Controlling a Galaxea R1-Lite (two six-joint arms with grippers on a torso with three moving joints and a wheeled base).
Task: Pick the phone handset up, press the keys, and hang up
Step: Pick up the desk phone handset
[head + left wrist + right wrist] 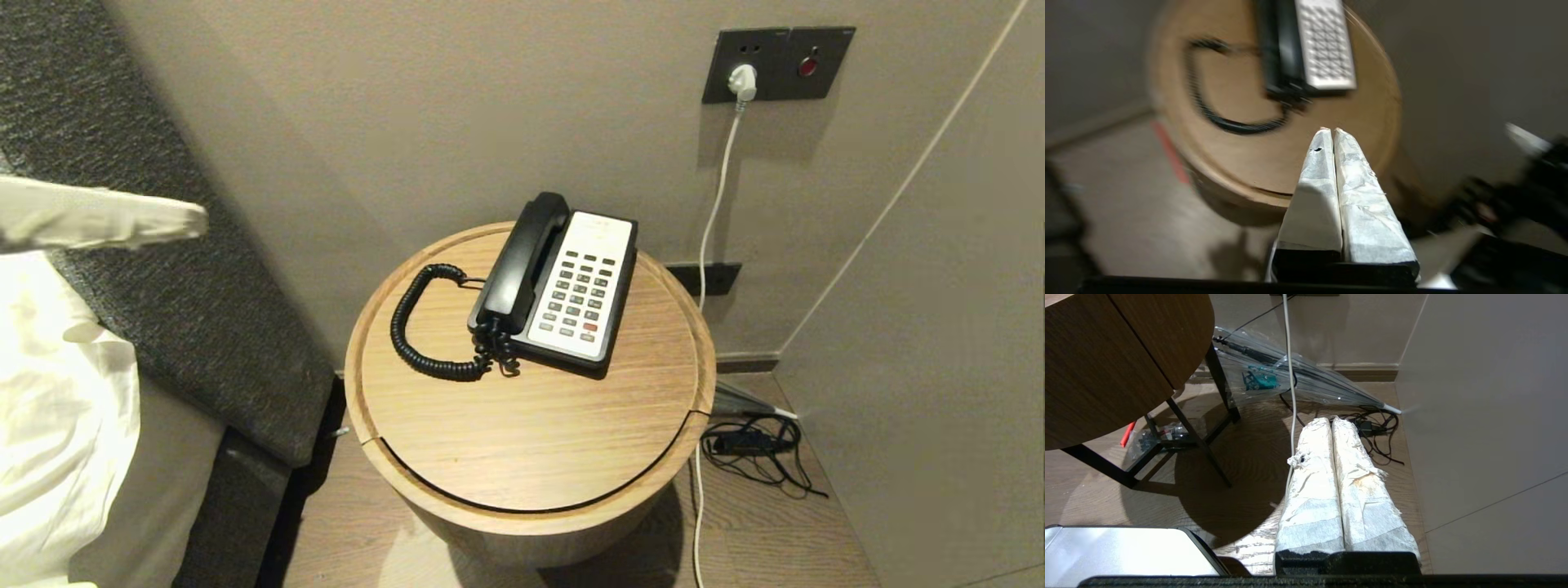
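Two tape-wrapped grippers are in view, both with their fingers pressed together and holding nothing. The left gripper (192, 222) hangs in the air at the left edge of the head view, beside the dark upholstered headboard (163, 269) and well apart from the round light-wood bedside table (531, 433); its wrist view looks down over its closed fingertips (1327, 136) at that table. The right gripper (1331, 422) is parked low beside the table, above the wooden floor (1229, 465). On the table sits the black desk telephone with a white keypad panel (584, 286), and the black handset (522, 257) lies in its cradle on the phone's left side, its coiled black cord (416, 327) looping over the tabletop.
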